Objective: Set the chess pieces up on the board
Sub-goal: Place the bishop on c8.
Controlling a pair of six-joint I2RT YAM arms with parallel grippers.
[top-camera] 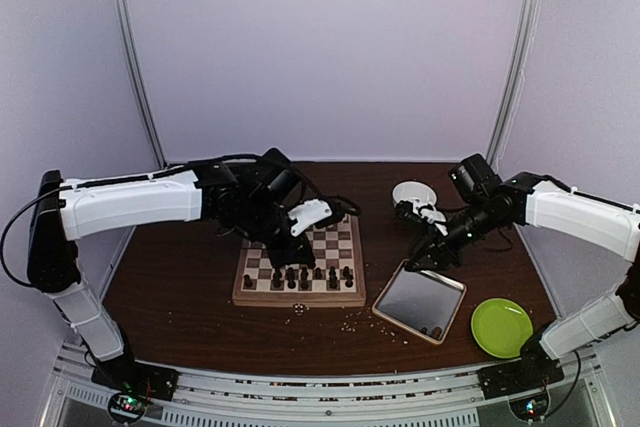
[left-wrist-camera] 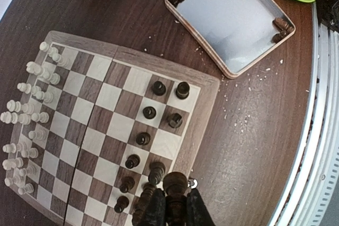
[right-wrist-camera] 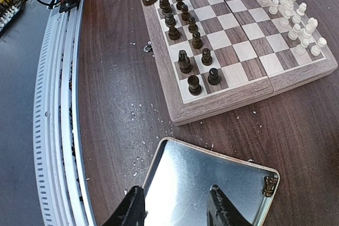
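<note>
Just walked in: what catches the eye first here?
A checked wooden chessboard mid-table, cream chessmen ranked along its far side, dark chessmen half set nearest the arms. The left arm's jaws pinch one dark chessman over that near edge; the right arm's jaws gape above a shiny metal tray.

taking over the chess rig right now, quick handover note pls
Left gripper: shut on a dark chess piece, over the near edge of the board.
Right gripper: open, empty, above the metal tray.
Done: cream pieces lined up along the far side; part of the dark set stands on the near side.
Left: place the held piece, then fetch the leftover dark pieces lying in the tray.
</note>
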